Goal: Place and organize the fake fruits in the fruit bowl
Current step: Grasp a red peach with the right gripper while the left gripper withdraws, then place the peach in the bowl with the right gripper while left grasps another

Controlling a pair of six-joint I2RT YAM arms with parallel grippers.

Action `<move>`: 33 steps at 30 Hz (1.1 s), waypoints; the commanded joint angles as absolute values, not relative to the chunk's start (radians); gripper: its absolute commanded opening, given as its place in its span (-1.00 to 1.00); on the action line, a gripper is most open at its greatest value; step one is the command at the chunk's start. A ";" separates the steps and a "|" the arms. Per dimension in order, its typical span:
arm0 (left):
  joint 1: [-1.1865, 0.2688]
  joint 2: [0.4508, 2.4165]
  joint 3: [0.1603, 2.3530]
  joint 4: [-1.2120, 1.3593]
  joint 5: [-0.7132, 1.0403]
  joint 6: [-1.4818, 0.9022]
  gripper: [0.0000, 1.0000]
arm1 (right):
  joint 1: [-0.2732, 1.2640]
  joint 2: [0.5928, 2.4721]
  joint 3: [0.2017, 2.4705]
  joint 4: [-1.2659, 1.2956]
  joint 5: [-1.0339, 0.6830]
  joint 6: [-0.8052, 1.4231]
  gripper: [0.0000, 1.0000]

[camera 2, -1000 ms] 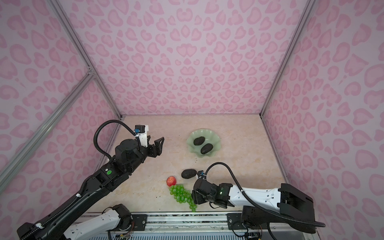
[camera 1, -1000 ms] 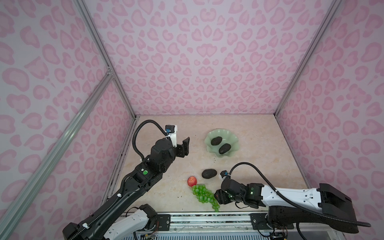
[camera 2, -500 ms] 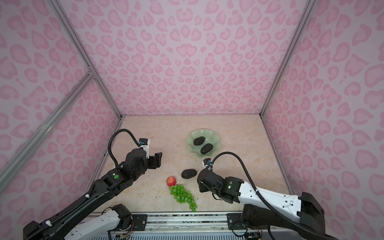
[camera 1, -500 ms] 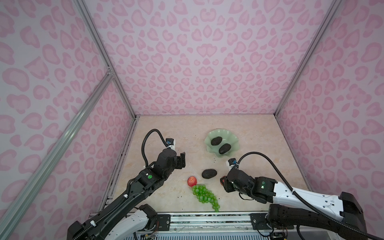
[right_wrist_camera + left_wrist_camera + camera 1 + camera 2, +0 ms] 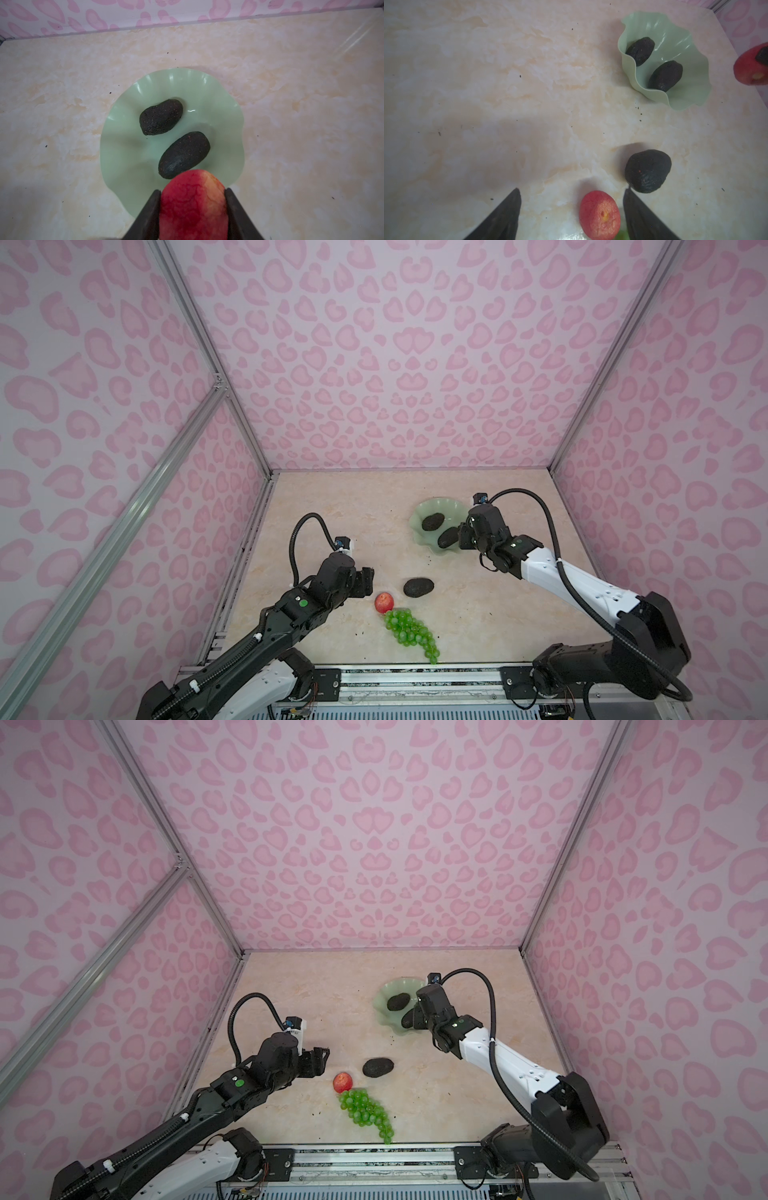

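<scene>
right end effector (image 5: 192,192) clenches a red apple (image 5: 193,212) above the fruit bowl (image 5: 124,116)'s near-right rim. judgement: move it inward to bare bowl, clear of the nearer avocado (image 5: 184,153), and lower before letting go. left end effector (image 5: 571,190) hangs released.

— Where do the top views sit?
— High over the front edge of the table (image 5: 332,506), well back from the fruit bowl (image 5: 440,506), tilted down and facing the back wall (image 5: 395,364). Set side by side, both top views share nearly the whole scene.
— The left wrist view?
— Lower, in front of the bowl and to its left, looking down and across at the bowl (image 5: 664,41).
— The right wrist one?
— Nearest: just above the bowl (image 5: 124,145), over its front rim, facing down towards the back wall. Both wrist views share the bowl and its two avocados (image 5: 161,117) (image 5: 666,75).
</scene>
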State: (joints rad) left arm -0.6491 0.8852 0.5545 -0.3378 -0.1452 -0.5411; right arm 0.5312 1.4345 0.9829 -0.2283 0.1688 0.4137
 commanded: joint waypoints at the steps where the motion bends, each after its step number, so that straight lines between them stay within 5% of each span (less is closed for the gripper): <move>1: -0.649 0.897 0.536 -0.290 -0.081 -0.578 0.56 | 0.494 1.552 1.054 -0.161 0.112 0.353 -0.22; 14: -0.668 0.908 0.522 -0.265 0.011 -0.555 0.56 | 0.425 1.923 1.281 -0.108 0.071 0.339 -0.18; 19: -0.678 0.945 0.518 -0.257 0.013 -0.557 0.56 | 0.414 1.958 1.311 -0.105 0.071 0.342 0.12; 33: -0.729 1.155 0.548 -0.212 0.033 -0.554 0.55 | 0.402 1.679 1.169 -0.084 0.063 0.350 0.64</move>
State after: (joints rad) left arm -0.7250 1.1259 0.5343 -0.2497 0.0273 -0.5621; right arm 0.4011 1.7203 1.2133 -0.0956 0.0704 0.3405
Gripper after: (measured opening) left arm 0.775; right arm 0.821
